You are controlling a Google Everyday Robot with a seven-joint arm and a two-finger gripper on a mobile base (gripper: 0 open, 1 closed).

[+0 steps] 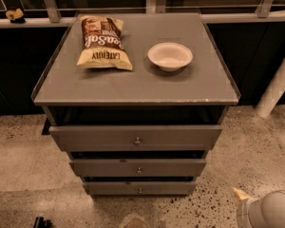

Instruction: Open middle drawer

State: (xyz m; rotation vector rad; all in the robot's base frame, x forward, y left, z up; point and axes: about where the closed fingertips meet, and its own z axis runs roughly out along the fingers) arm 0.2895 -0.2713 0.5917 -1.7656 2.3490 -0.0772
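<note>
A grey metal cabinet (133, 87) has three drawer fronts stacked below its top. The middle drawer (109, 167) is the medium-sized front, with a small round knob (139, 170) at its centre and a dark gap above it. The tallest, widest front (95, 137) is above it and the narrowest front (114, 188) is below it. My gripper is partly in view. Only a white rounded part of it shows at the bottom right corner, low and to the right of the drawers, with a tan tip (240, 194).
A chip bag (103, 42) and a white bowl (170, 56) lie on the cabinet top. A white post (278, 84) stands at the right. A railing with dark panels runs behind. A small dark object (40, 221) sits on the speckled floor at the bottom left.
</note>
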